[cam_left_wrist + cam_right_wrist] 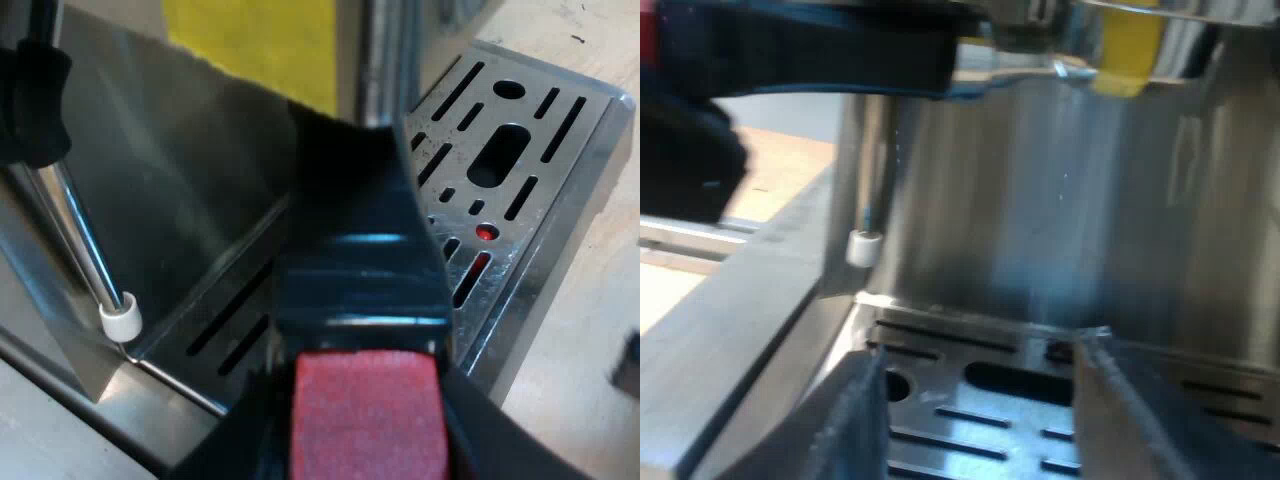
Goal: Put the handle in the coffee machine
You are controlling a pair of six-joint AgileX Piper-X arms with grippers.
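The left end effector (365,425) pinches the red-ended handle (360,290) above the machine's drip tray (600,150); the right end effector (980,410) hangs spread over it.

One espresso machine (1060,200); one drip tray (578,168); one steam wand (77,240); one red-ended handle (360,330)

the handle (360,300) is glossy black, ending in a matt red block. the drip tray (560,130) is brushed silver, patterned with dark slots and round holes, one small hole glowing red. the steam wand (82,245) is shiny silver with a white tip. a yellow patch (250,40) stands out against the grey steel of the machine (1060,200). the worktop (590,330) is pale wood.
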